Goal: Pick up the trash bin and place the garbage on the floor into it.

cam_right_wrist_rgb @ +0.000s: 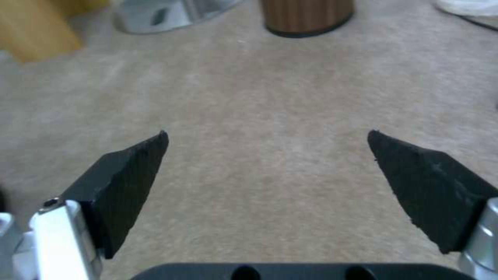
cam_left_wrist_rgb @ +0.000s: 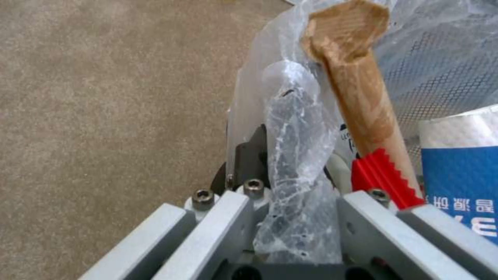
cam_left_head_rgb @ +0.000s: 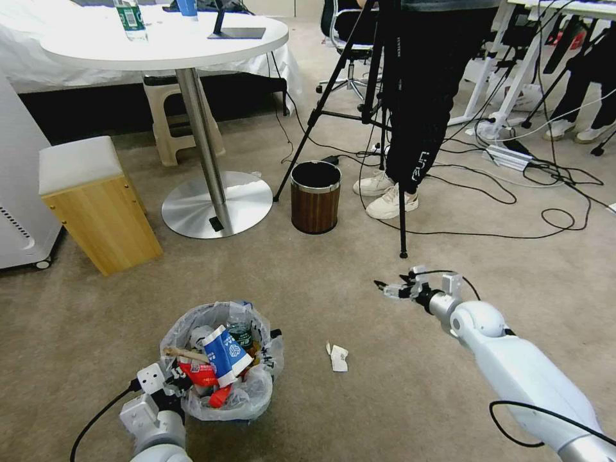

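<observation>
The trash bin [cam_left_head_rgb: 221, 362] stands on the beige carpet floor [cam_left_head_rgb: 308, 282] at the lower left, its crinkly white bag rim [cam_left_wrist_rgb: 295, 128] bunched up. Inside lies garbage: a blue-white carton [cam_left_head_rgb: 224, 351] [cam_left_wrist_rgb: 462, 175], a wooden stick [cam_left_head_rgb: 186, 353] [cam_left_wrist_rgb: 358, 93], red wrappers [cam_left_head_rgb: 199, 373] [cam_left_wrist_rgb: 381, 177] and a small bottle [cam_left_head_rgb: 240, 330]. My left gripper [cam_left_head_rgb: 179, 380] [cam_left_wrist_rgb: 293, 163] is shut on the bin's near rim. One white crumpled scrap of garbage [cam_left_head_rgb: 337, 357] lies on the carpet right of the bin. My right gripper [cam_left_head_rgb: 391, 289] [cam_right_wrist_rgb: 267, 155] hangs open over bare carpet, beyond that scrap.
A brown cylindrical bin [cam_left_head_rgb: 315, 196] [cam_right_wrist_rgb: 306, 15] stands further ahead, by the round table's metal foot [cam_left_head_rgb: 217, 204]. A wooden box stool [cam_left_head_rgb: 96, 205] is at the left. A tripod [cam_left_head_rgb: 401, 192], a person's legs and floor cables [cam_left_head_rgb: 513, 192] crowd the far right.
</observation>
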Tool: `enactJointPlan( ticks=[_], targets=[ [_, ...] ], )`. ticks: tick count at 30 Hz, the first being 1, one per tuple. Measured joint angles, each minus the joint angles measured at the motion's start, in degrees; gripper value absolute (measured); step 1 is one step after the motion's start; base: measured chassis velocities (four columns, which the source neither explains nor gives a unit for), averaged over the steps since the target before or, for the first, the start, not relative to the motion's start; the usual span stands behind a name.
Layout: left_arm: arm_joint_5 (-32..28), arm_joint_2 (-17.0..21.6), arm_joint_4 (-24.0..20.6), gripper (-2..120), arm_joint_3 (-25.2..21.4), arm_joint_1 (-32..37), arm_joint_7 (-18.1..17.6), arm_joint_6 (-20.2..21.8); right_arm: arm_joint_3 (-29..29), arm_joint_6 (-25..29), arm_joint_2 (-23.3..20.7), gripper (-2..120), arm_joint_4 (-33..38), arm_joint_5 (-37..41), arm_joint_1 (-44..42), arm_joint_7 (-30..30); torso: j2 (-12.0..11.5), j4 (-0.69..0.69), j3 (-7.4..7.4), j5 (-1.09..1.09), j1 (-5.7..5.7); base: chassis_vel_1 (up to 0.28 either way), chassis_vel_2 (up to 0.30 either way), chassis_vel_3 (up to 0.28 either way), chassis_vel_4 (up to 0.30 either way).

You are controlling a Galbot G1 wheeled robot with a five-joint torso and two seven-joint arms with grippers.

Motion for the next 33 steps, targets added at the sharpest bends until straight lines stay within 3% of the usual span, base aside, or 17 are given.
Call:
enactJointPlan(
  ticks=[6,8,10,13,17,22,25,33],
  targets=[
    [0.91,-0.17,-0.11,1,0.27,0.35,0.01,0.03,0.77,-0.51,-1.30,86,-1.11,-4.75,-0.02,-9.26,0.00,0.00,0.00,0.00,0.00,0.000,0.000,0.000,0.000],
    [1.33,-0.40,-0.21,1,0.47,0.47,0.01,0.03,1.58,-2.29,-1.66,89,-2.46,-8.98,0.18,-14.78,0.00,-0.01,0.00,0.00,0.00,0.000,0.000,0.000,0.000],
    [1.51,-0.51,-0.24,1,0.53,0.52,0.01,0.03,1.62,-3.26,-1.87,93,-2.69,-10.09,0.29,-14.87,0.00,-0.01,0.00,0.03,0.00,0.000,0.000,0.000,0.000],
    [1.87,-0.70,-0.25,1,0.60,0.58,0.01,0.05,1.14,-5.16,-2.24,97,-3.06,-9.99,0.50,-12.91,0.00,-0.01,0.00,0.00,0.00,0.000,0.000,0.000,0.000],
    [2.37,-1.30,0.39,1,0.86,0.26,0.04,-0.06,-0.10,-12.79,-1.92,98,-2.07,-8.09,1.12,-4.83,0.00,0.00,0.00,0.01,0.00,0.000,0.000,0.000,0.000],
    [2.63,-1.62,0.87,1,1.02,-0.01,0.09,-0.27,-1.09,-16.37,-1.07,100,-1.75,-6.92,2.08,-0.43,0.00,0.00,0.00,0.02,0.00,0.000,0.000,0.000,0.000],
    [2.63,-1.63,1.03,1,1.02,-0.24,0.11,-0.27,-1.16,-16.20,-0.55,100,-1.34,-6.48,2.91,-2.44,0.00,0.00,0.00,0.00,0.00,0.000,0.000,0.000,0.000],
    [2.68,-1.99,1.44,1,1.00,-0.64,0.12,-0.15,-7.33,-6.90,0.17,97,-2.42,-7.51,5.37,-12.74,0.00,0.01,0.00,-0.01,0.00,0.000,0.000,0.000,0.000]
  ],
)
